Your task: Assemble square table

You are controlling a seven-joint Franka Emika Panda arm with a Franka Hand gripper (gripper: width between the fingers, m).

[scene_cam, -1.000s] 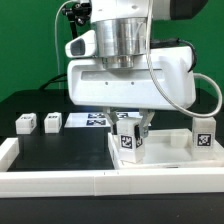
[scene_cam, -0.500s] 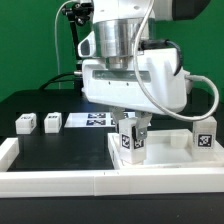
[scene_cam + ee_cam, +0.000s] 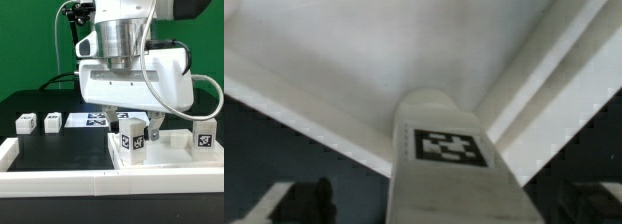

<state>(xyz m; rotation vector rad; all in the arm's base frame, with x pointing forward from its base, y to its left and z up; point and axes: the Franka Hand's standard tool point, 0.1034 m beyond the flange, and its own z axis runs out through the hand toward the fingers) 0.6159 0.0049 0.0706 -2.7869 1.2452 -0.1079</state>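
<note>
- Well, just popped the gripper [image 3: 133, 129] wide open: pinching the leg [image 3: 130, 142] a moment ago, holding nothing now.
- Left that leg upright in the left corner of the tabletop [image 3: 172, 158], at the near right of the bench [image 3: 60, 150]; looks seated, probably.
- Still got two loose legs [image 3: 25, 123] waiting far left, beside the marker board [image 3: 95, 120].
- Black bench, green backdrop [image 3: 25, 50].

Four legs [image 3: 25, 123], one tabletop [image 3: 170, 160], one marker board [image 3: 92, 120].
</note>
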